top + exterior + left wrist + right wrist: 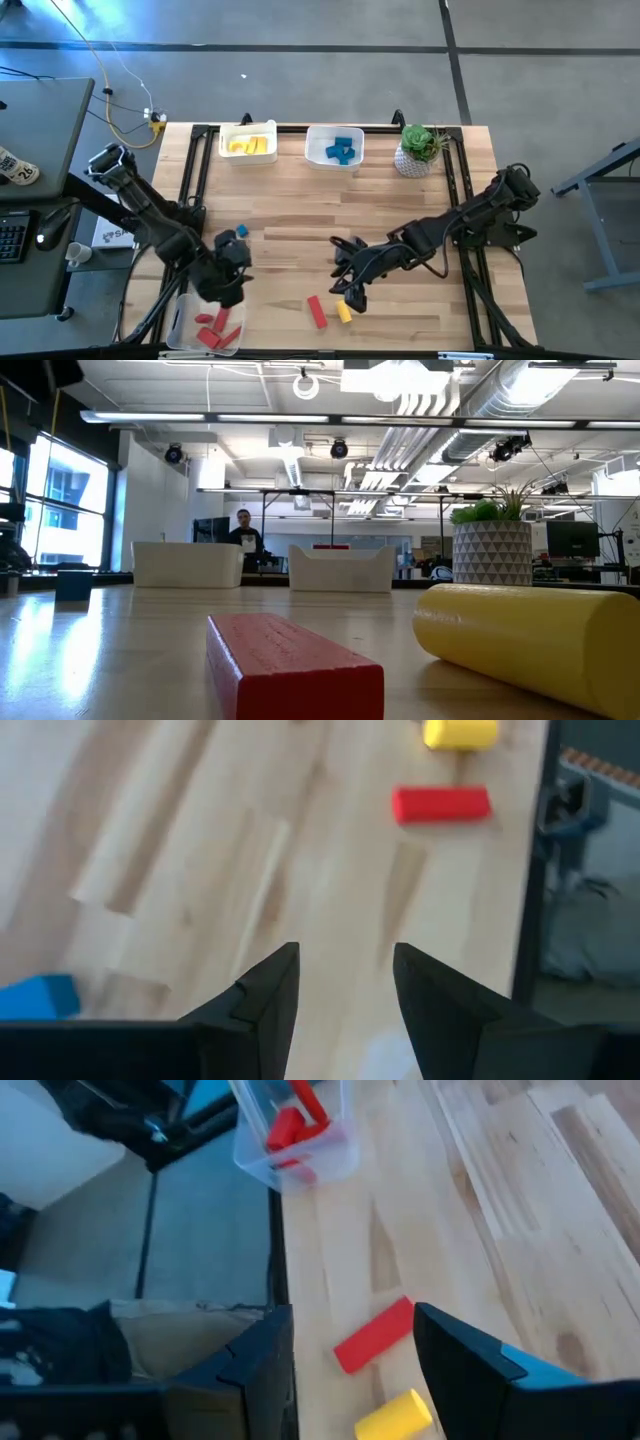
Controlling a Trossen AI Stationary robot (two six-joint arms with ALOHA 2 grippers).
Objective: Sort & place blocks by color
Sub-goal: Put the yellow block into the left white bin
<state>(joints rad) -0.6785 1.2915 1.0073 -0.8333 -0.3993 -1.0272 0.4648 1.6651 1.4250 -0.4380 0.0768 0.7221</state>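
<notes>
- Near front edge: right gripper [345,290] open, empty, above red bar [316,311] and yellow cylinder [344,312].
- Left gripper [232,285] parted, empty, beside red bin [180,318].
- Far: yellow bin [228,135], blue bin [316,138].

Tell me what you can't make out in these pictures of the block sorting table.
- High view: the left gripper sits over the bin of red blocks, covering part of its contents, so no count.
- High view: the blue blocks in the far bin overlap, too small to count.
- Low view: the yellow cylinder runs off the right edge.
- Left wrist view: the blue block is blurred and cut off by the edge.
</notes>
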